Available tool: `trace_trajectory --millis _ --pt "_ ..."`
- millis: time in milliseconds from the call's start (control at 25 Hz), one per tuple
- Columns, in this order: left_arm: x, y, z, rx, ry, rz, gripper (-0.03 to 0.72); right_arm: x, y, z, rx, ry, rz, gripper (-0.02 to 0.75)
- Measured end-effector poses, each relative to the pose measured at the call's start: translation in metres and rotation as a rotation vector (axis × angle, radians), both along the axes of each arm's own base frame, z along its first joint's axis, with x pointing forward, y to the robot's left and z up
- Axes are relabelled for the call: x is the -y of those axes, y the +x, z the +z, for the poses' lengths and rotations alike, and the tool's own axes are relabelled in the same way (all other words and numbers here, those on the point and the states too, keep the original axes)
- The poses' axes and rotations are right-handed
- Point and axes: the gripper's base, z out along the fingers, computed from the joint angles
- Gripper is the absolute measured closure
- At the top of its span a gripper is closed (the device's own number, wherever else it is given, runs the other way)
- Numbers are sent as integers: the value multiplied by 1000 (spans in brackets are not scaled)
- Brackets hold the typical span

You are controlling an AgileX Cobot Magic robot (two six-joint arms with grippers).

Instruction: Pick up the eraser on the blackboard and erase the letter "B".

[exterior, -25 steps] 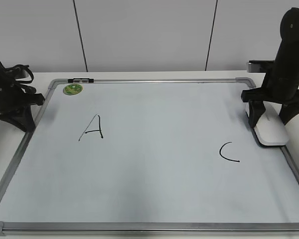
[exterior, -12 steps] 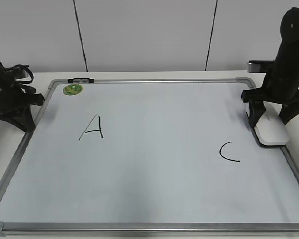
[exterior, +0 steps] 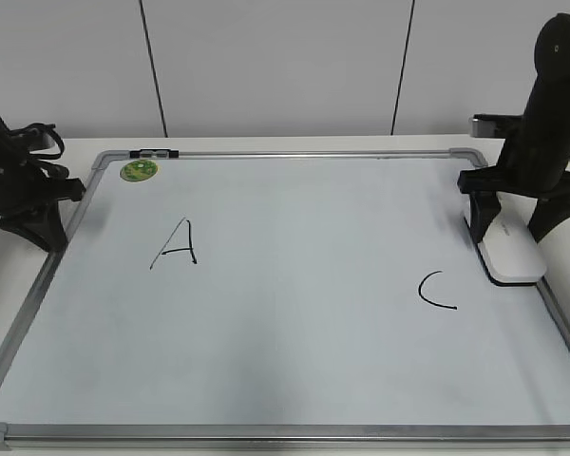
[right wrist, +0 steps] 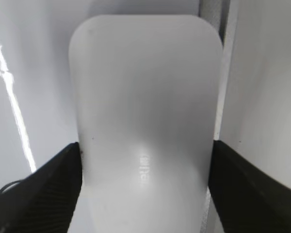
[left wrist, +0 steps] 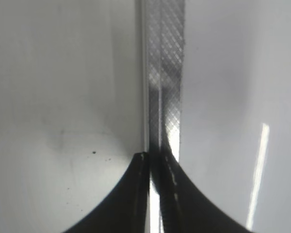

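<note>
The white eraser [exterior: 511, 255] lies at the right edge of the blackboard [exterior: 294, 323], beside its silver frame. My right gripper [exterior: 506, 231] stands over it with a finger against each long side, shut on the eraser. In the right wrist view the eraser [right wrist: 145, 97] fills the space between the two black fingers of the right gripper [right wrist: 145, 194]. No letter "B" shows on the board; the middle is blank. My left gripper [exterior: 38, 226] is shut and empty at the board's left edge.
A black "A" [exterior: 177, 243] is at the left of the board and a black "C" [exterior: 435, 290] at the right, just left of the eraser. A round green sticker [exterior: 139, 170] is at the top left. The left wrist view shows the left gripper [left wrist: 155, 165] over the frame strip [left wrist: 165, 73].
The right gripper and the eraser have shifted slightly to the left and toward the near side. The left arm has not moved.
</note>
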Motion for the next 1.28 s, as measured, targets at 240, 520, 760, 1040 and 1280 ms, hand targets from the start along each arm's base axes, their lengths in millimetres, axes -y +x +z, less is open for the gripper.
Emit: trace_trajectory --millis 240,520,760,1040,1280 --pt "0 0 0 0 -3 2 652 0 9 21 77 1 0 138" --pt "2 2 11 13 -12 -2 340 3 4 65 182 -26 -17 139" --pt "2 -2 58 96 -12 -11 168 3 -1 83 221 -30 -42 145" --pt "1 -14 99 149 14 -22 158 1 -10 111 280 -4 -61 145" --pt "4 -32 152 273 104 -17 157 -7 -41 142 323 1 -55 146"
